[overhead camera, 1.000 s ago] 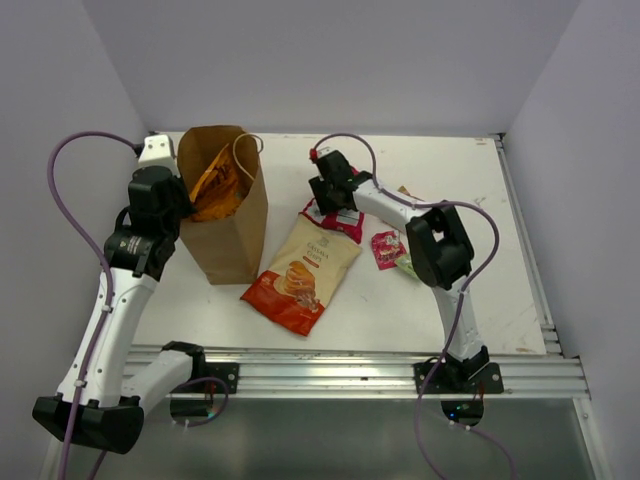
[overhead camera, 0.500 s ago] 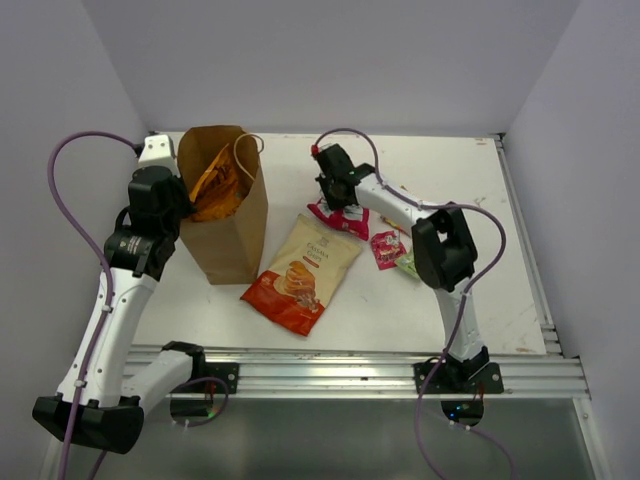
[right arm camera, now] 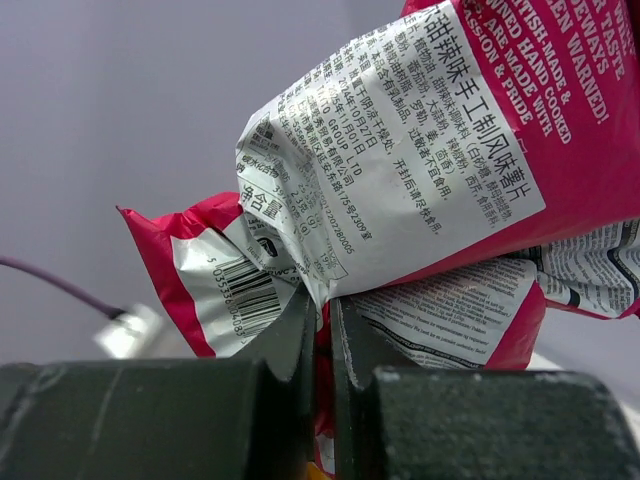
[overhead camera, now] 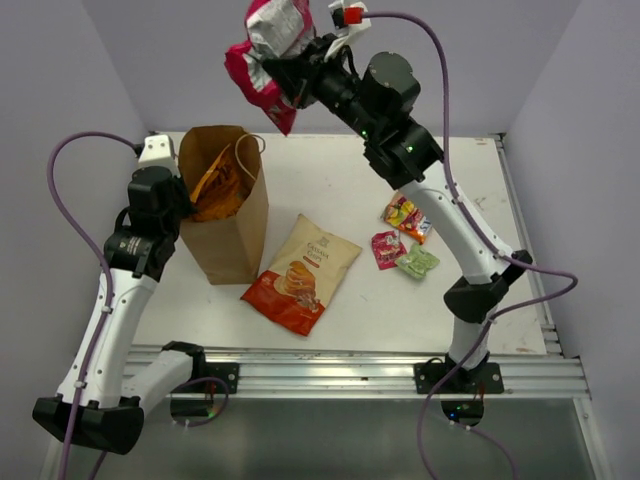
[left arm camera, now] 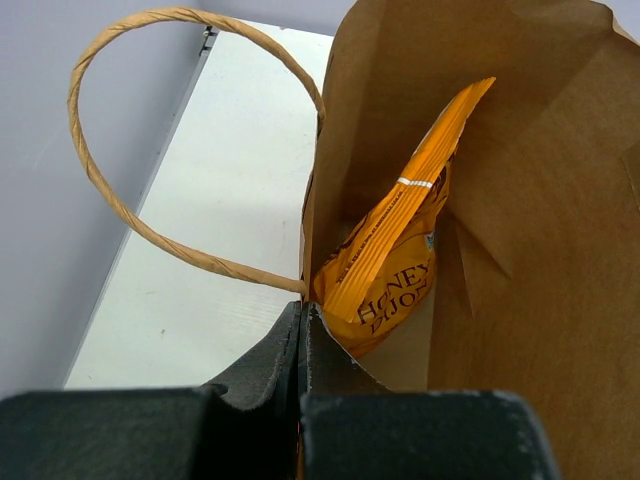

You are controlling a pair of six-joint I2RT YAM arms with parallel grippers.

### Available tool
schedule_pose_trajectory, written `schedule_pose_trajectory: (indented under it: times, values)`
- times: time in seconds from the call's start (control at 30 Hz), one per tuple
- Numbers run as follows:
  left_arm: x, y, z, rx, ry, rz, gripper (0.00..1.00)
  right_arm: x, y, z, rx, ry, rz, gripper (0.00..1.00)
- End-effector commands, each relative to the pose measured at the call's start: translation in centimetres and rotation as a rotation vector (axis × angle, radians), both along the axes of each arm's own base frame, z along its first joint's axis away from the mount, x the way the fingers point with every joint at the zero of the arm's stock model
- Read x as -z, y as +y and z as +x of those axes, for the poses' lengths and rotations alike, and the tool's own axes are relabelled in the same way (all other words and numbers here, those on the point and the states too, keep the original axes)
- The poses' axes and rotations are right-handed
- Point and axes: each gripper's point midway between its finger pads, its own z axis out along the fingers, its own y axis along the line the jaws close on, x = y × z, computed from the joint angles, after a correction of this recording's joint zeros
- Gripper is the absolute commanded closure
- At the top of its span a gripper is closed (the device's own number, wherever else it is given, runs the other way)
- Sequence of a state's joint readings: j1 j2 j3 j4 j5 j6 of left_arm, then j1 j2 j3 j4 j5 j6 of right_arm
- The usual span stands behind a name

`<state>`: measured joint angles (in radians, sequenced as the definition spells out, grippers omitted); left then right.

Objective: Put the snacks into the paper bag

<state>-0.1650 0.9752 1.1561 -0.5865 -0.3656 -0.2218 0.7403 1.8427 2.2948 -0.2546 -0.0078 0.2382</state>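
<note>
The brown paper bag [overhead camera: 232,225] stands upright at the left of the table, with an orange chip bag [overhead camera: 215,185] inside it. My left gripper [overhead camera: 181,204] is shut on the bag's left rim [left arm camera: 312,250], just below a twisted handle [left arm camera: 130,215]; the orange chip bag [left arm camera: 395,260] shows beyond the fingers. My right gripper [overhead camera: 297,78] is raised high above the table, up and to the right of the bag's mouth. It is shut on a crumpled pink-and-white bag [overhead camera: 262,55], whose edge is pinched between the fingers [right arm camera: 322,320]. A red-and-cream chip bag [overhead camera: 303,272] lies flat beside the paper bag.
Three small candy packets lie at the right of the table: orange [overhead camera: 408,217], pink [overhead camera: 385,249] and green [overhead camera: 417,262]. A metal rail [overhead camera: 350,365] runs along the near edge and another [overhead camera: 525,240] along the right side. Walls close in on three sides.
My right gripper shut on the pink-and-white bag on the table, then lifted it high and to the left, towards the paper bag. The left arm has not moved.
</note>
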Motion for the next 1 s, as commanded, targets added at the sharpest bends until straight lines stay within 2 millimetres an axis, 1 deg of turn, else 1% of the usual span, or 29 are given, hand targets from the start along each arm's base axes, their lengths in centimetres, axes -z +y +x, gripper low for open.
schedule_pose_trajectory:
  times: [0.0, 0.03, 0.07, 0.1, 0.13, 0.17, 0.2, 0.23, 0.27, 0.37, 0.43, 0.5, 0.53, 0.57, 0.6, 0.63, 0.67, 0.73, 0.77, 0.8, 0.83, 0.87, 0.9, 0.93, 0.97]
  values:
    - [-0.6, -0.2, 0.2, 0.010, -0.018, -0.006, 1.00, -2.6, 6.1, -2.8, -0.366, 0.013, 0.228, 1.00]
    - [-0.7, -0.2, 0.3, 0.009, -0.021, -0.008, 1.00, -1.7, 8.1, -3.8, -0.463, 0.067, 0.251, 1.00]
    - [-0.7, -0.3, 0.3, 0.011, -0.021, -0.008, 1.00, -1.6, 9.0, -4.0, -0.499, 0.073, 0.270, 1.00]
    - [-0.7, -0.3, 0.3, 0.011, -0.021, -0.008, 1.00, -0.8, 10.1, -4.2, -0.532, 0.107, 0.283, 1.00]
    - [-0.7, -0.2, 0.3, 0.007, -0.021, -0.006, 1.00, -0.3, 11.2, -5.0, -0.585, 0.117, 0.285, 1.00]
    - [-0.7, -0.2, 0.3, 0.007, -0.023, -0.006, 1.00, 0.1, 11.7, -5.2, -0.607, 0.134, 0.292, 1.00]
    - [-0.6, -0.1, 0.3, 0.006, -0.020, -0.005, 1.00, 1.0, 12.3, -5.2, -0.631, 0.182, 0.306, 1.00]
    - [-0.6, -0.1, 0.3, 0.005, -0.020, -0.006, 1.00, 2.3, 13.1, -5.3, -0.666, 0.214, 0.301, 1.00]
    - [-0.5, -0.1, 0.2, 0.004, -0.017, -0.004, 1.00, 2.5, 13.5, -5.3, -0.685, 0.223, 0.316, 1.00]
    - [-0.3, -0.1, 0.3, 0.004, -0.014, -0.004, 1.00, 5.0, 15.1, -5.3, -0.724, 0.299, 0.304, 1.00]
    - [-0.2, -0.1, 0.3, 0.004, -0.012, -0.003, 1.00, 6.0, 15.6, -5.5, -0.735, 0.322, 0.290, 1.00]
    - [-0.2, -0.1, 0.4, 0.004, -0.014, -0.004, 1.00, 7.9, 16.1, -5.3, -0.719, 0.358, 0.242, 1.00]
    - [-0.2, -0.1, 0.4, 0.005, -0.015, -0.002, 1.00, 8.5, 16.1, -5.2, -0.705, 0.368, 0.220, 1.00]
    - [-0.2, -0.1, 0.5, 0.005, -0.014, -0.002, 1.00, 9.6, 16.0, -5.1, -0.686, 0.401, 0.189, 1.00]
    - [-0.2, -0.1, 0.5, 0.004, -0.015, 0.000, 1.00, 10.1, 15.8, -5.2, -0.672, 0.404, 0.160, 1.00]
    - [-0.2, -0.1, 0.5, 0.005, -0.016, -0.001, 1.00, 10.5, 15.6, -5.2, -0.661, 0.411, 0.141, 0.90]
    - [-0.1, -0.2, 0.6, 0.007, -0.015, -0.002, 1.00, 10.7, 15.2, -5.5, -0.652, 0.426, 0.120, 0.57]
    - [-0.2, -0.3, 0.7, 0.010, -0.018, -0.003, 1.00, 10.4, 14.6, -5.6, -0.635, 0.400, 0.096, 0.41]
    - [0.0, -0.3, 0.7, 0.011, -0.016, -0.004, 1.00, 9.6, 14.1, -6.0, -0.631, 0.379, 0.083, 0.29]
    - [0.0, -0.3, 0.8, 0.012, -0.016, -0.004, 1.00, 9.1, 13.7, -6.1, -0.618, 0.365, 0.078, 0.24]
    - [0.0, -0.3, 0.9, 0.014, -0.016, -0.005, 1.00, 8.8, 13.3, -6.3, -0.610, 0.360, 0.063, 0.21]
    - [-0.1, -0.4, 0.9, 0.016, -0.020, -0.005, 1.00, 7.5, 12.4, -6.7, -0.598, 0.319, 0.053, 0.20]
    - [-0.1, -0.4, 1.0, 0.017, -0.018, -0.005, 1.00, 6.8, 11.8, -6.9, -0.576, 0.300, 0.045, 0.20]
    - [0.0, -0.4, 1.1, 0.018, -0.018, -0.004, 1.00, 6.8, 11.0, -7.2, -0.556, 0.299, 0.020, 0.20]
    - [0.0, -0.4, 1.1, 0.018, -0.018, -0.002, 1.00, 7.6, 10.5, -7.0, -0.528, 0.280, -0.027, 0.19]
